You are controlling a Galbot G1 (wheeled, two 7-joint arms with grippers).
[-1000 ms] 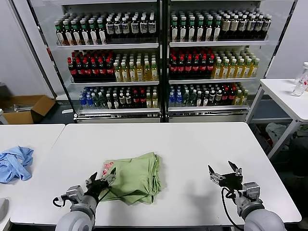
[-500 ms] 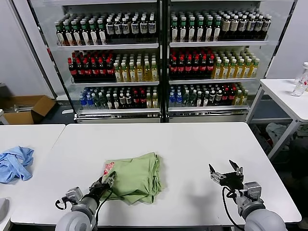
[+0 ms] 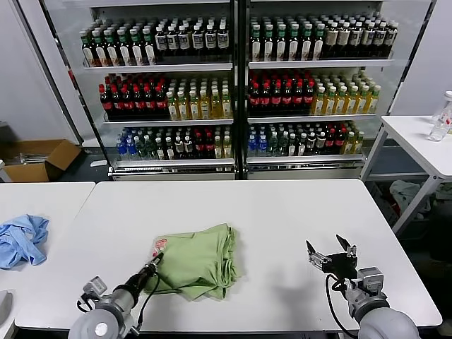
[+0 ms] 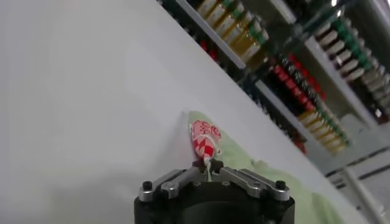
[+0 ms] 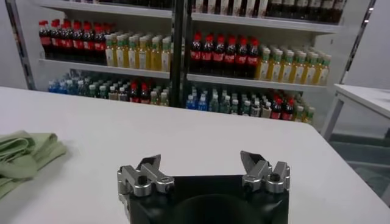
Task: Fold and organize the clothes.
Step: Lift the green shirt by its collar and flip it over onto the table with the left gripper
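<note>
Currently the light green shirt [image 3: 197,260] lies folded into a compact bundle on the white tabletop [image 3: 282,219], somewhat toward the robot's left and near the front edge, with its red-and-white graphic [image 3: 159,246] peeking out at the bundle's ten o'clock corner. At the shirt's nine o'clock edge sits the left gripper [image 3: 150,265], low over the tabletop, its fingers [image 4: 177,178] drawn together and pinching a small fold of the fabric just beside the printed patch; the left wrist view shows the graphic [image 4: 205,137] pulled up into a little ridge rising from between the closed fingertips. Well apart from the shirt, out at its three o'clock, the right gripper [image 3: 330,256] hovers above bare tabletop with its fingers [image 5: 146,173] spread wide and holding nothing, the green bundle [image 5: 24,155] visible far off in the right wrist view. On a neighbouring tabletop [image 3: 49,194] at nine o'clock a crumpled light blue cloth [image 3: 21,239] rests alone. Behind everything, at twelve o'clock, stand glass-fronted coolers [image 3: 236,85] packed with rows of bottles.
</note>
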